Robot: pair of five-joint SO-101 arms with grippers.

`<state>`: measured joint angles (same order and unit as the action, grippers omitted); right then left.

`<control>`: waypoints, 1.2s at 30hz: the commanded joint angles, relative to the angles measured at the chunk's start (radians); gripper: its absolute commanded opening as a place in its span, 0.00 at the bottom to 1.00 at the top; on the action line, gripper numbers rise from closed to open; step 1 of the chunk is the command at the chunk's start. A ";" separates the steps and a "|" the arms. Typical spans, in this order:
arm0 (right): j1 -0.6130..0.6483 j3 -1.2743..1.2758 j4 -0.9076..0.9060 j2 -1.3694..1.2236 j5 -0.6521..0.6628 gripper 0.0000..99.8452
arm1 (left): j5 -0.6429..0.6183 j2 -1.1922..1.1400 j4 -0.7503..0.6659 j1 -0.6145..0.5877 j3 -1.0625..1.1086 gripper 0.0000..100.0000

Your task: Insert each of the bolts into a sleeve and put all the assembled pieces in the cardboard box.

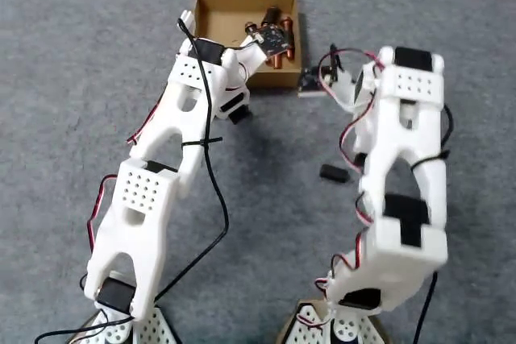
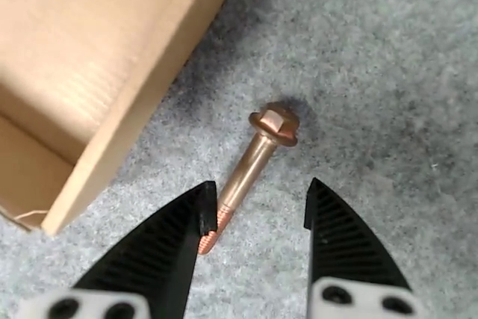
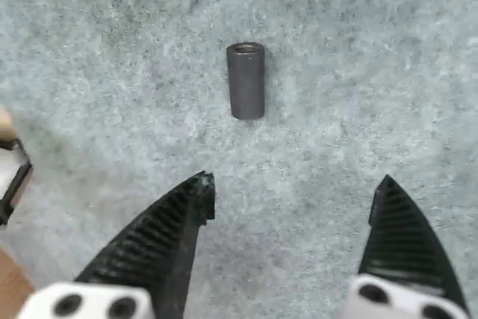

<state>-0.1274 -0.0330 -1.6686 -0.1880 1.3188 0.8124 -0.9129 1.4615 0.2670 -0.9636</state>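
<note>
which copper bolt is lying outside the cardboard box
The copper-coloured hex-head bolt lying on the grey carpet beside the brown cardboard box, right at the open left hand; the other copper pieces lie inside the box.

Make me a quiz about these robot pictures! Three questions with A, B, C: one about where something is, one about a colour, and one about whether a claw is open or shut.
1. Where does the loose bolt lie, relative to the cardboard box?
A inside it
B on the grey mat beside it
C on its rim

2. What colour is the sleeve in front of the right gripper?
A black
B copper
C white

3. How is the left gripper?
A shut on the bolt
B shut on a sleeve
C open

Answers:
1 B, the bolt lies flat on the mat just outside the box wall.
2 A, it is a dark black tube.
3 C, its fingers stand apart, with the bolt's tip near one of them.
</note>
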 commanded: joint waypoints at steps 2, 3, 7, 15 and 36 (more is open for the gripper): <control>0.002 0.338 0.233 0.234 0.017 0.31 | 0.003 0.012 0.005 -0.005 -0.063 0.20; 0.016 0.410 0.281 0.269 0.015 0.31 | 0.003 0.013 0.006 -0.005 -0.063 0.20; 0.122 0.604 0.391 0.344 -0.032 0.31 | 0.003 0.007 0.006 -0.006 -0.063 0.20; 0.157 0.536 0.483 0.213 -0.140 0.31 | 0.005 0.008 0.006 -0.008 -0.061 0.20; 0.122 0.364 0.476 -0.096 -0.107 0.31 | 0.005 0.007 0.008 -0.014 -0.054 0.20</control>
<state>0.0153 0.3445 -1.1960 -0.2984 1.1945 0.8124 -0.9129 1.4615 0.2670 -0.9759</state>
